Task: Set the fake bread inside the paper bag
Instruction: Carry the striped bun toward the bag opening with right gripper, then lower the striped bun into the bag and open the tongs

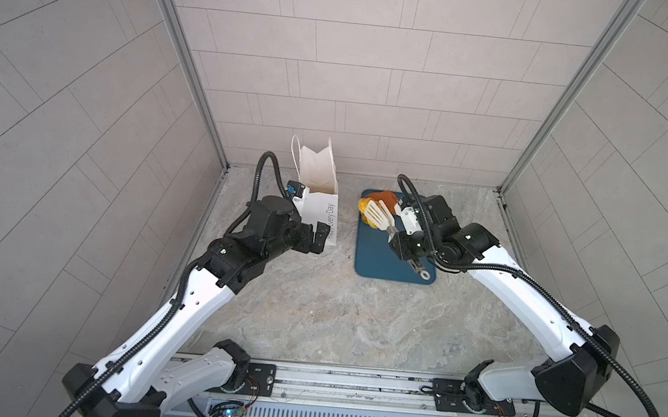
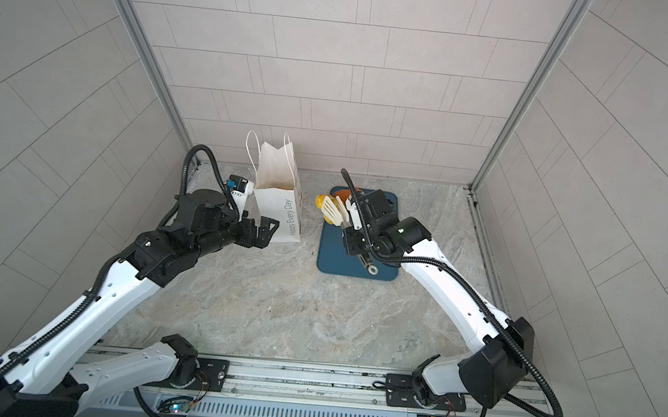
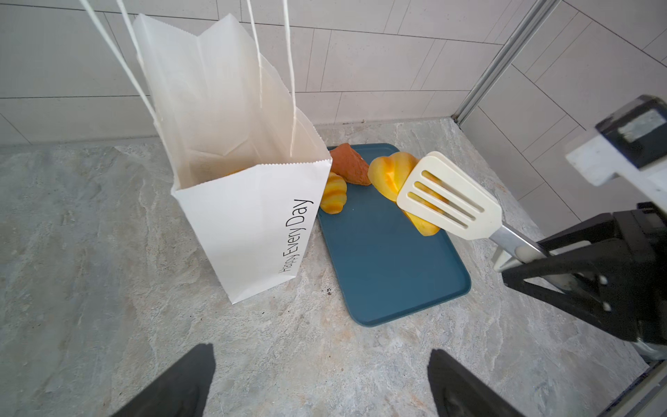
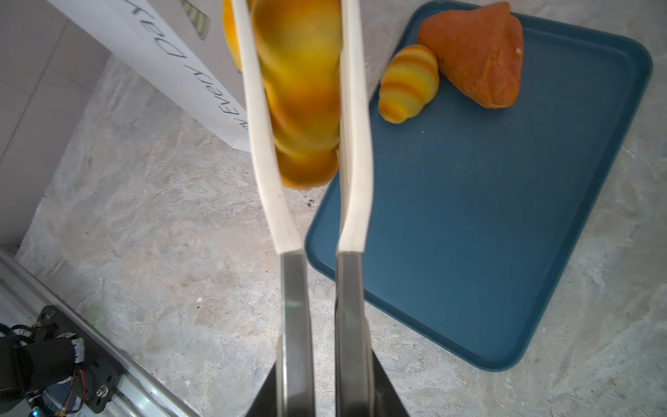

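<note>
Grey tiled walls close in a marbled grey worktop point(image 1: 313, 320). Over its far right part, the golden-yellow croissant point(image 4: 303, 101) sits pinched between the two blades of the white slotted tongs point(image 3: 451, 198). Its long axis runs along the blades, and its orange bands look glossy and a little blurred in the right wrist view. I hold the tongs' metal handles in my right gripper point(image 4: 326, 390), jaws drawn narrow around them, so my squeeze passes through to the bread. The croissant appears lifted clear of the dark teal tray point(image 3: 389, 267), over the corner nearest the bag.

The paper bag point(image 1: 317, 191) stands upright just left of the tray in both top views. Its mouth is open upward, its cord handles are raised, and "Happy Every Day" is on the side turned toward the tray. So the mouth lies to the left of my load, and I cannot tell whether the load already clears the rim. I judge the coming move to be up and across, blade tips first. A sliver of yellow shows inside the bag.

Two pieces lie touching at the tray's far end: a small striped croissant point(image 4: 409, 85) and an orange-brown triangle point(image 4: 476, 54).

My left gripper point(image 3: 319, 350) hangs wide open and empty near the bag's lettered corner, apart from it. It is the nearer one to the bag and well placed to steady it.
</note>
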Motion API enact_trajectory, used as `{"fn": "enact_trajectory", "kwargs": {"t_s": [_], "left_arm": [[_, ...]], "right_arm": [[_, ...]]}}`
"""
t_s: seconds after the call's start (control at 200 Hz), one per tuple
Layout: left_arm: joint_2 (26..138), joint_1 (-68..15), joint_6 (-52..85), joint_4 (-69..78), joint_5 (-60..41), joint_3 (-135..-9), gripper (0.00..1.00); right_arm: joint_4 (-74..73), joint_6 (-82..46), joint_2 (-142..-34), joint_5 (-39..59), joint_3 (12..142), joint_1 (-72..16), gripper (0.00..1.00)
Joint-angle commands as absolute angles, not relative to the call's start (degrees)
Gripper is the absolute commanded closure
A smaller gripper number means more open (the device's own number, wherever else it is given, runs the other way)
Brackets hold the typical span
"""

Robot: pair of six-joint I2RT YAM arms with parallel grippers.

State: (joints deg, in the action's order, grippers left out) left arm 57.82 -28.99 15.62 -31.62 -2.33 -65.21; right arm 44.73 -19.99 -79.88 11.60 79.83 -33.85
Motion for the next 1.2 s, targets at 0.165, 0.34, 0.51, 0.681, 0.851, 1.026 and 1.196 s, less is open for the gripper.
{"fn": "enact_trajectory", "kwargs": {"t_s": [0.165, 0.34, 0.51, 0.681, 0.851, 1.026, 1.196], "left_arm": [[55.2, -25.6, 15.4, -33.0, -4.3, -66.0, 0.00], [54.2, -23.7, 15.6, -33.5, -5.0, -65.9, 0.00], [53.2, -22.9, 15.4, -34.4, -4.8, -65.9, 0.00], [53.0, -22.7, 15.3, -34.4, -5.8, -65.8, 0.00], [52.9, -22.7, 15.6, -34.1, -5.9, -65.1, 0.00], [52.7, -22.7, 15.5, -34.1, -5.9, -64.7, 0.00], [52.7, -22.6, 15.1, -34.2, -6.3, -64.5, 0.00]], "right_arm": [[40.6, -20.5, -79.3, 13.4, 86.1, -38.8, 0.70], [39.9, -20.9, -80.6, 13.9, 88.9, -40.9, 0.70], [37.2, -21.4, -81.8, 15.0, 89.7, -41.7, 0.70], [36.8, -22.2, -85.8, 14.8, 94.4, -41.7, 0.70], [37.4, -21.9, -90.9, 14.9, 101.2, -41.8, 0.69], [39.6, -21.8, -96.9, 13.8, 107.9, -41.8, 0.69], [41.2, -21.7, -101.7, 12.0, 113.4, -41.8, 0.69]]}}
